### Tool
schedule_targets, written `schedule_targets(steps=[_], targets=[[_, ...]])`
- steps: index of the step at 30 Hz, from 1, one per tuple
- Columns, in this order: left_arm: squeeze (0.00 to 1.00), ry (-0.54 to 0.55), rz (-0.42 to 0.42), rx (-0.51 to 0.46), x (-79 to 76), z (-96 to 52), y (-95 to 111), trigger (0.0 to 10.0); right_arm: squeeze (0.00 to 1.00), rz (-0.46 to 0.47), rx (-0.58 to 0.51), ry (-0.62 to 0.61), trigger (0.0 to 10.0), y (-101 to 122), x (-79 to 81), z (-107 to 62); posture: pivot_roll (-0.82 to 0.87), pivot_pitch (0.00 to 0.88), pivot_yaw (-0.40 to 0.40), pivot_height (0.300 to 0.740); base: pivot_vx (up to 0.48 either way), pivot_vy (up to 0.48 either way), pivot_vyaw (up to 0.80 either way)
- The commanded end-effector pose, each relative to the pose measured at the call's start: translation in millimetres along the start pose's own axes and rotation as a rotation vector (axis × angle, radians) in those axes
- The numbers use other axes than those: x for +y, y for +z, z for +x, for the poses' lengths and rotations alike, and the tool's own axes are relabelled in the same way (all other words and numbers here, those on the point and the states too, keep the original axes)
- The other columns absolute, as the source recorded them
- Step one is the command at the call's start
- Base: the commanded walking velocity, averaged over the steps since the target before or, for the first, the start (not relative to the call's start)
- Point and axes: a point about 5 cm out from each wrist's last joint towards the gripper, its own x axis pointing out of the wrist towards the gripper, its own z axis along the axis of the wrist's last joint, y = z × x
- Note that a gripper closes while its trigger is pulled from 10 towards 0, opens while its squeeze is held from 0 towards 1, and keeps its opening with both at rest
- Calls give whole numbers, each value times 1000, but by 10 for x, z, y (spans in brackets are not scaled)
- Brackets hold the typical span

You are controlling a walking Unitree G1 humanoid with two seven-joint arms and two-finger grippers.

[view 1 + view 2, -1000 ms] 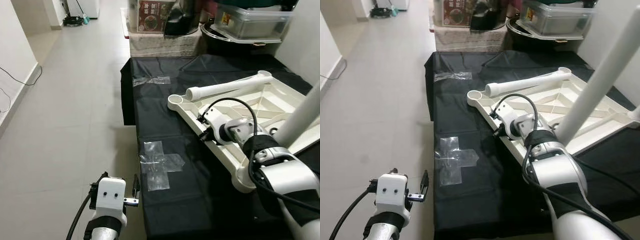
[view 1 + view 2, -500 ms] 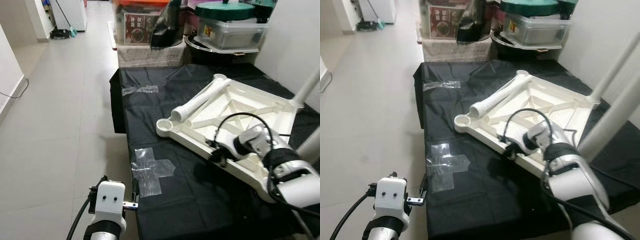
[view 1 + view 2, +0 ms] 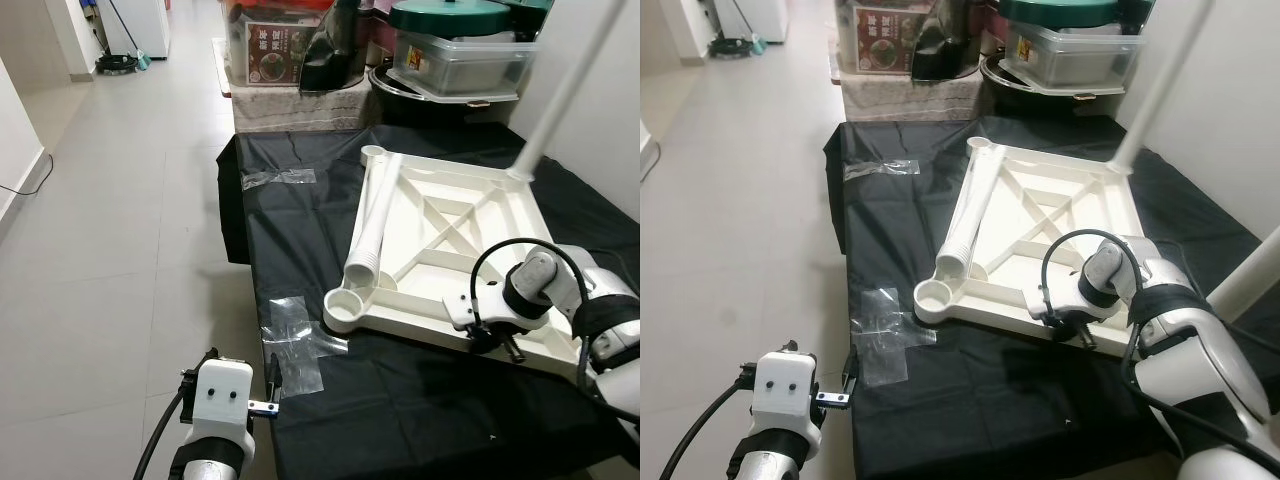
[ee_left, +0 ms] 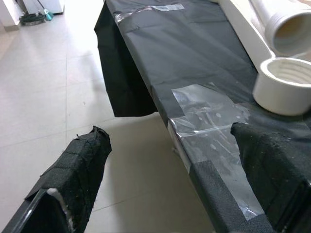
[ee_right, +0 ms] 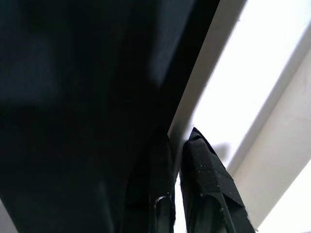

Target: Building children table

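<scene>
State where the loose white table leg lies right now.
In the left eye view the loose white table leg lies on the upturned white tabletop, along its left edge, its open end beside the near-left corner socket.

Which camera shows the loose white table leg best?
The left eye view: the whole leg lies along the upturned tabletop. The right eye view shows the same. The left wrist view catches its open end alone.

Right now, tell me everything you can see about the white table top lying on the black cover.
The white table top looks like moulded plastic. It lies upside down on the black cover, its crossed ribs facing up. Round leg sockets sit at its corners. One loose leg lies along its left side, and another leg stands upright in the far right corner. The right gripper pinches its near rim.
</scene>
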Motion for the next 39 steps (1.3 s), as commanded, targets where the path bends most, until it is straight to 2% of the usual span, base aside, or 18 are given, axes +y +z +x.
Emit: schedule_targets(steps=[1, 6, 7, 10, 12, 16, 17, 22, 23, 30, 39], targets=[[0, -37, -36, 10, -131, -8, -11, 10000, 0, -150, 64, 124, 0, 71, 114, 222, 33, 77, -67, 740, 0, 0, 0], [0, -36, -35, 9, -126, -6, -9, 10000, 0, -160, 59, 114, 0, 82, 97, 198, 33, 76, -67, 740, 0, 0, 0], [0, -36, -33, 11, -123, -2, -13, 10000, 0, -156, 24, 46, 10000, 138, 35, 194, 32, 73, -66, 740, 0, 0, 0], [0, -37, -32, 11, -123, -1, -14, 10000, 0, -159, 7, 16, 10000, 164, 13, 196, 32, 73, -66, 740, 0, 0, 0], [0, -39, -31, 13, -125, 0, -18, 10000, 0, -137, -46, -5, 10000, 206, -10, 196, 31, 65, -64, 740, 0, 0, 0], [0, -39, -30, 13, -125, 0, -21, 10000, 0, -127, -54, 0, 10000, 212, -13, 192, 31, 65, -64, 740, 0, 0, 0], [0, -40, -30, 14, -126, 1, -24, 10000, 1000, -109, -59, -24, 10000, 222, -46, 179, 31, 65, -64, 740, 0, 0, 0], [0, -41, -31, 14, -130, 2, -29, 10000, 1000, -73, -131, -99, 10000, 304, -167, 60, 30, 57, -65, 740, 0, 0, 0], [0, -41, -31, 14, -131, 2, -29, 10000, 0, -63, -170, -106, 10000, 345, -198, 20, 30, 57, -65, 740, 0, 0, 0], [0, -41, -30, 14, -139, 6, -39, 10000, 0, -45, -297, -123, 10000, 590, -340, -67, 32, 46, -74, 740, 0, 0, 0], [0, -37, -31, 11, -142, 4, -41, 10000, 0, -90, -313, -64, 10000, 737, -342, 10, 36, 44, -79, 740, 0, 0, 0]])
